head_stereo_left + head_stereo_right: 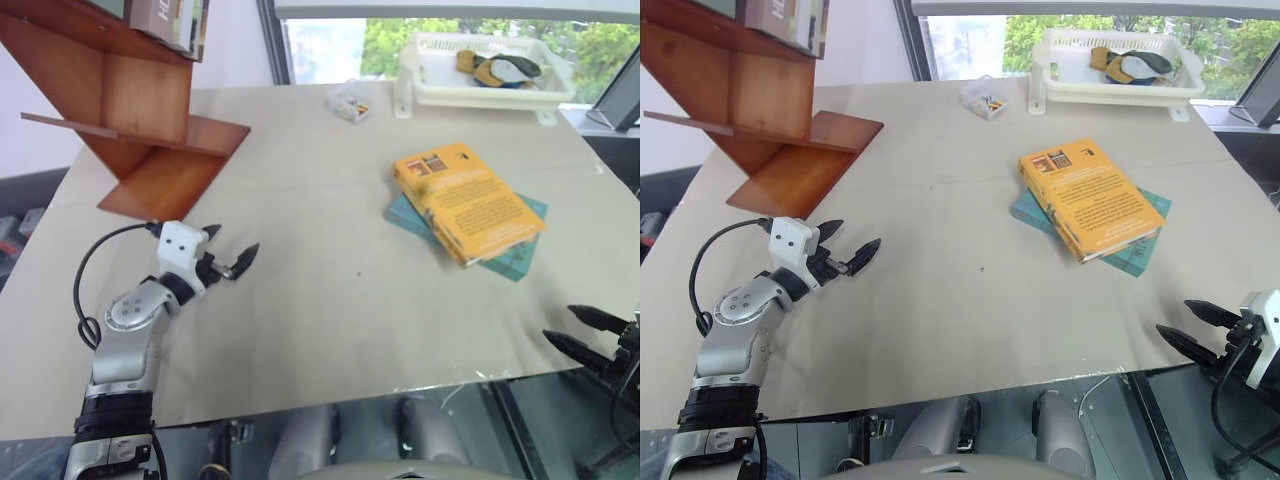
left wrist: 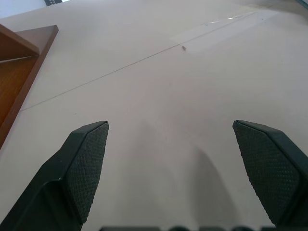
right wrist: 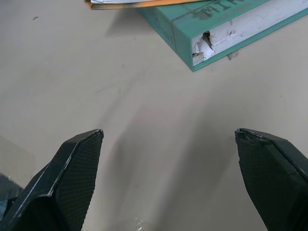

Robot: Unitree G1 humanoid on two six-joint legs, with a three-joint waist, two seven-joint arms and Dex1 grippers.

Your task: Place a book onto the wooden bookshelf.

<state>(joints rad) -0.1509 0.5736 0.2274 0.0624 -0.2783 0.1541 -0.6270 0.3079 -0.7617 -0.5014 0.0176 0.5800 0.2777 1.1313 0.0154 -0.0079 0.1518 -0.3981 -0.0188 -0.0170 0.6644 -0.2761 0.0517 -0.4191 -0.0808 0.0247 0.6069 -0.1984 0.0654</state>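
Over on the left the wooden bookshelf stands at the table's far corner, its slanted reddish-brown boards making open wedges that face the middle of the table, which looks like the easy way in for a book. A few books already lean in an upper bay. Just in front of it the left gripper hovers low over bare tabletop, fingers spread wide and holding nothing, well apart from any book.

Right of centre lies the book, flat and face down on top of a thinner teal book, crossed slightly so the teal corners stick out. It is a thick orange-yellow paperback with black text and two small pictures near its far edge.

At the near right edge the right gripper waits, also open and empty, pointed toward the stack, probably the arm meant to fetch it.
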